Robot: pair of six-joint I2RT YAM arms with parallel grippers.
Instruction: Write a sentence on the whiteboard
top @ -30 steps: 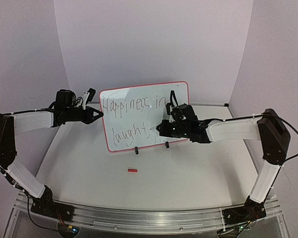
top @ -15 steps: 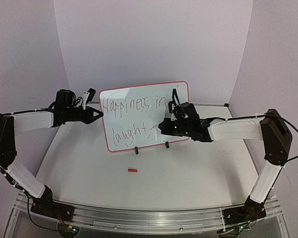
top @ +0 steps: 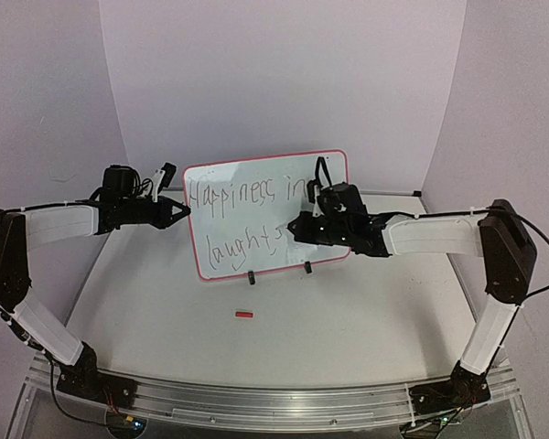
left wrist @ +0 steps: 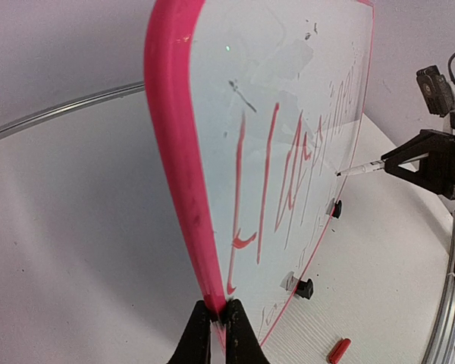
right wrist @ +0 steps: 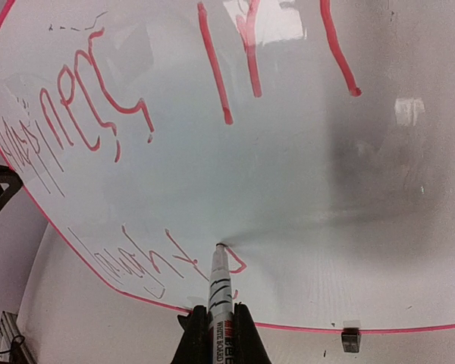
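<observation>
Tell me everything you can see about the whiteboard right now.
The whiteboard is a glossy white rectangle in a thin red frame with rounded corners, standing nearly upright on two small black feet on the table. Its face bears red handwriting: "Happiness in" above an unfinished "laught". The left gripper is shut on its left edge, and the marker held in the right gripper touches the lower line with its tip.

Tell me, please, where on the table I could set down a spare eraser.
Free: the table between the red cap and the base rail. Crowded: around the whiteboard, the left arm clamping its edge, the right arm pressing a marker to it.
</observation>
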